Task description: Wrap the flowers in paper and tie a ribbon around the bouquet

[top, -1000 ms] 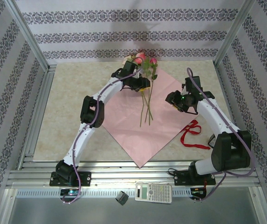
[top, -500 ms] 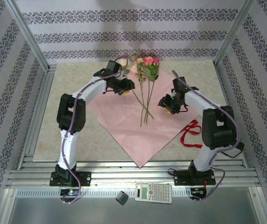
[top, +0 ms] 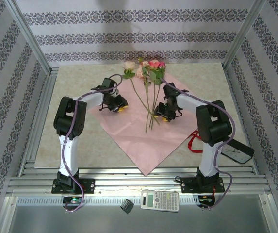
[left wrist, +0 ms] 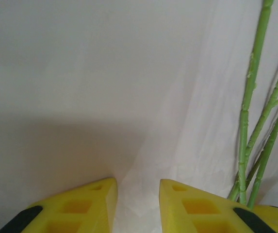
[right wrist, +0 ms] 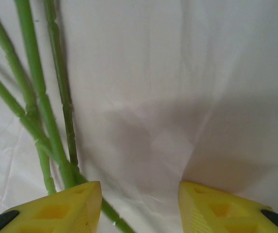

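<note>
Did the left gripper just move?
Yes. Against the paper, the left gripper has swung left and nearer, from the far corner toward the left corner.

Robot lab test cell, dressed like domestic room. Aluminium frame posts [top: 29, 36] box in work area on every side of fingers. Wall panels [top: 129, 36] beyond fingers carry printed floral-stripe wallpaper, flat, staged look. Tabletop [top: 75, 82] below fingers is marble-look sheet. Left arm [top: 68, 131] and right arm [top: 211, 126] bolted to slotted metal rails [top: 129, 182], well behind left gripper [top: 121, 108] and right gripper [top: 162, 117]. Purple cables [top: 83, 191] run loose along arms. Calculator [top: 160, 200] and small black part [top: 126, 205] lie on metal ledge behind rails, well apart from fingers.
</note>
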